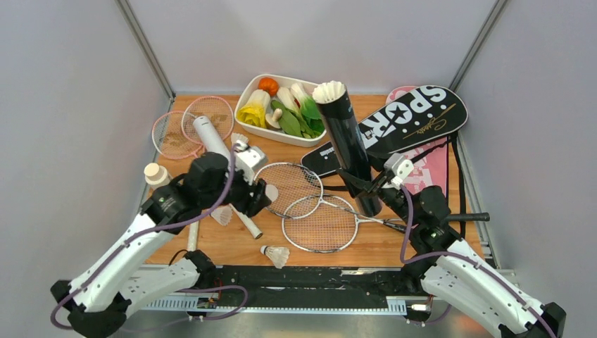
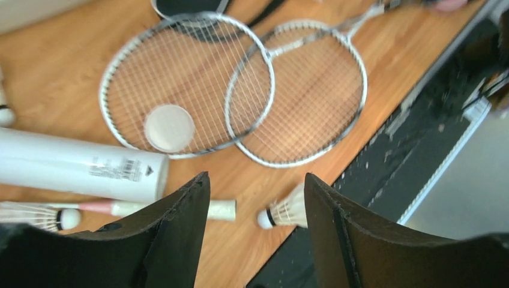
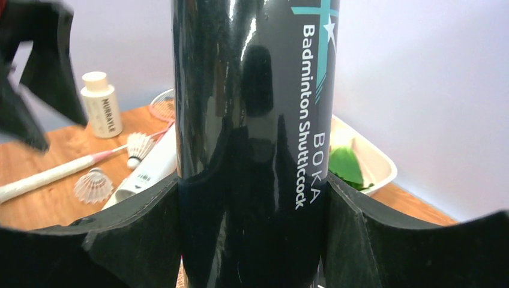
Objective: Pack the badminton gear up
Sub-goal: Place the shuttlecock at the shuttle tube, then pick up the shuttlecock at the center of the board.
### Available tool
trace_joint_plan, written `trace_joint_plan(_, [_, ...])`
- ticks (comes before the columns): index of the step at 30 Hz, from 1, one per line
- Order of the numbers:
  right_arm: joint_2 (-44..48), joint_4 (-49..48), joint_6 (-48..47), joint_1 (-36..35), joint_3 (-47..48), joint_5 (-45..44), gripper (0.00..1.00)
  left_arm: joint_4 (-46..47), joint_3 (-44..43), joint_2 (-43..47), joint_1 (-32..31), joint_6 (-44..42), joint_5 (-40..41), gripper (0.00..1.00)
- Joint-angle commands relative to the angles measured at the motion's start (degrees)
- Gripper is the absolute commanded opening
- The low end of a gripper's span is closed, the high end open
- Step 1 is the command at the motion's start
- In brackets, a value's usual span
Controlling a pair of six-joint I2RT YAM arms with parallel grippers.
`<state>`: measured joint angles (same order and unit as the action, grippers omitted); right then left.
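R gripper [image 3: 252,204] clamps black tube [image 1: 348,148] low down, upright beside racquets [image 1: 320,224]. It's glossy, light, stiff-ish (may slip, so keep grip low). L gripper [image 2: 255,198] jaws apart, empty, over shuttle [image 2: 288,210]. Feathers fragile, so take by cork.

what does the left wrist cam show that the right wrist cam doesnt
Only left wrist: two silver racquets with overlapping heads, and the left gripper, open and empty. Only right wrist: the black tube, upright, clamped by the right gripper, plus a small bottle and the white tray. Both: the white tube lying down and loose shuttlecocks.
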<state>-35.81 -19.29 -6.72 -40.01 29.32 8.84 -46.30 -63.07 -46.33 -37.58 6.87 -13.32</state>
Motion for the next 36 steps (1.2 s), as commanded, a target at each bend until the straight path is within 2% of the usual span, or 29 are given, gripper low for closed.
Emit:
trace_joint_plan(1, [3.3,-0.4,-0.5,-0.2,1.6,-7.7,0.54,-2.9,2.2,-3.4,-11.4,-3.9,13.3,0.66])
trace_joint_plan(2, [4.0,-0.2,-0.7,-0.2,1.6,-8.5,0.55,-3.1,2.4,-4.2,-15.1,-5.3,16.1,0.66])
trace_joint_plan(3, [4.7,0.0,-1.0,-0.2,1.5,-8.8,0.55,-3.5,2.6,-6.1,-16.6,-8.5,17.0,0.66])
trace_joint_plan(6, [6.8,1.3,-1.9,-0.2,2.0,-12.2,0.55,-5.9,0.6,-11.2,-21.1,-10.6,21.4,0.66])
trace_joint_plan(10, [9.2,4.2,-3.4,-0.3,3.5,-14.3,0.55,-11.5,-6.0,-20.8,-22.6,0.1,26.6,0.64])
trace_joint_plan(12, [10.5,4.9,-3.9,-0.2,3.8,-14.6,0.56,-10.2,-5.0,-21.7,-25.7,7.9,29.7,0.64])
trace_joint_plan(15, [11.6,6.1,-4.0,-0.2,4.2,-14.8,0.56,-8.6,-2.1,-22.4,-33.4,13.4,35.3,0.64])
trace_joint_plan(19, [13.2,7.3,-4.0,-0.2,3.9,-15.1,0.56,-13.2,-2.0,-29.1,-40.7,22.7,43.3,0.63])
trace_joint_plan(26, [16.7,9.1,-3.8,-0.2,3.3,-16.5,0.57,-16.7,-2.7,-38.0,-47.7,35.8,47.4,0.58])
trace_joint_plan(36, [19.5,11.9,-2.7,-0.3,3.9,-15.6,0.57,-20.7,-1.6,-46.8,-53.3,46.6,49.7,0.54])
